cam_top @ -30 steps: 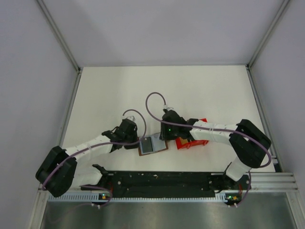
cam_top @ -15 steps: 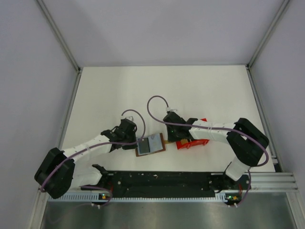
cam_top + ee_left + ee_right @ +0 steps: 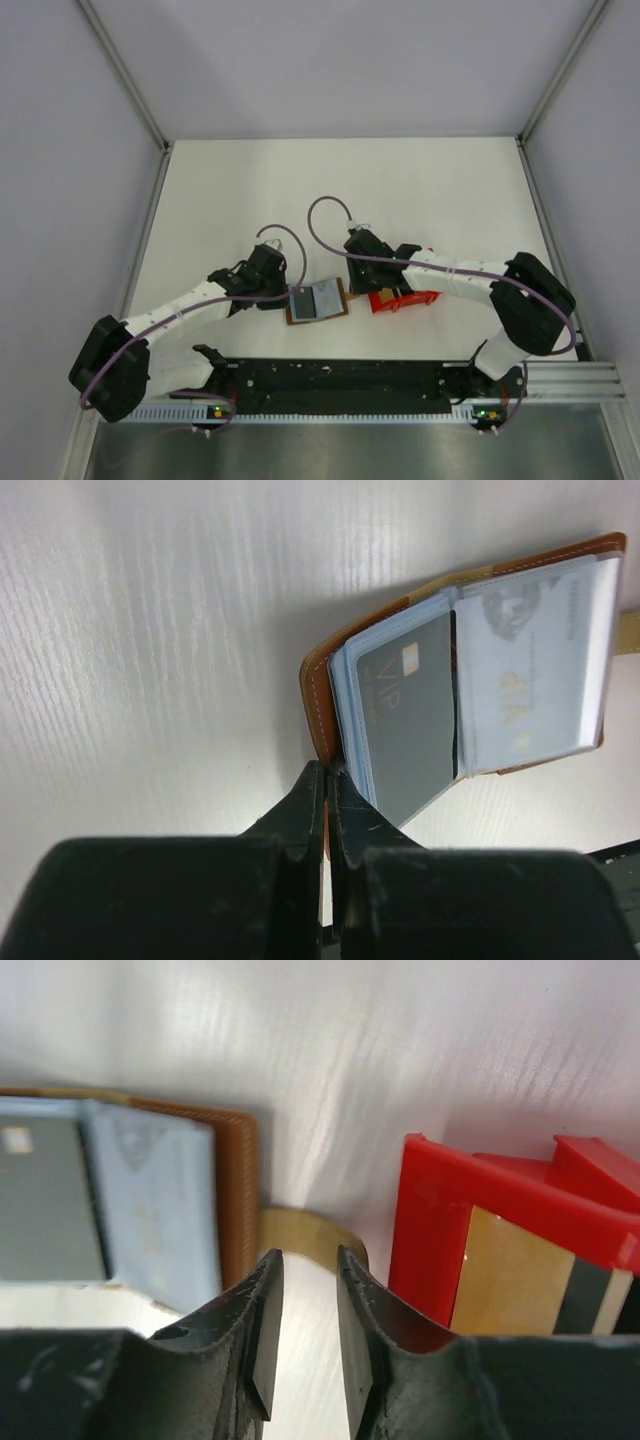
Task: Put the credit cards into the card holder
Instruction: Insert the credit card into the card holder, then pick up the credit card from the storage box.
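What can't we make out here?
- red box: in the top view the right arm covers most of it. In the right wrist view the frame edge cuts it, so its count of cards is unknown.
- left pincer: in the left wrist view it hides which layer of the card holder it pinches.
- light card: left wrist view, print blurred behind clear plastic.
- right pincer: right wrist view, too blurred to tell if it touches the tan strap.

1. Top view looks down from far above the card holder (image 3: pixel 318 300)
2. Left wrist view: close, at the card holder's left edge
3. Right wrist view: close at its right; all share it
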You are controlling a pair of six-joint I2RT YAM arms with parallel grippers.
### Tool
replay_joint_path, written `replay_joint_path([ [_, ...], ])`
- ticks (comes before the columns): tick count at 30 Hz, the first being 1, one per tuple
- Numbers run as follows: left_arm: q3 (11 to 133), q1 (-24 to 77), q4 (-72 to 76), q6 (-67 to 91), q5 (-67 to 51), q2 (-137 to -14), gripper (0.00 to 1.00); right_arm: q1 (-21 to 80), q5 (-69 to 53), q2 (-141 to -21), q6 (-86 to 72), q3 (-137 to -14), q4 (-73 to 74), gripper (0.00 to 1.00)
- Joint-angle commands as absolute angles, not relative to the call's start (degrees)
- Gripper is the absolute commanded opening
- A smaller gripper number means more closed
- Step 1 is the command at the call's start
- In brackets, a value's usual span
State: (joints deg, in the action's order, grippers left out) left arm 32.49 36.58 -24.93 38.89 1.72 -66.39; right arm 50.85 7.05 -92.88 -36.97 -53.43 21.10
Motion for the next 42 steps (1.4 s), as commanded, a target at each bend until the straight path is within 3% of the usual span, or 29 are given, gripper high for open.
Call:
replay_joint_path([
  [1,36.3,36.65,-26.1,37.44,0.26,-65.13,0.0,50.28,7.38,-81.58,-34.98,-57.22,21.18,0.31],
  [6,38.32,36.65,-26.89,36.74,-2.46,-65.74,0.0,44.49,8.09,-72.7,-35.07,-53.1,21.53,0.41],
  [10,39.2,36.65,-27.33,36.3,-3.43,-66.18,0.0,38.77,7.47,-68.65,-34.19,-48.17,22.32,0.43],
  [18,39.02,36.56,-27.16,36.21,-3.87,-66.18,0.0,31.38,5.18,-69.26,-31.47,-43.69,23.91,0.4],
  [42,37.79,36.65,-25.14,37.09,-5.27,-66.97,0.0,30.59,7.12,-74.71,-29.27,-42.63,23.73,0.36],
])
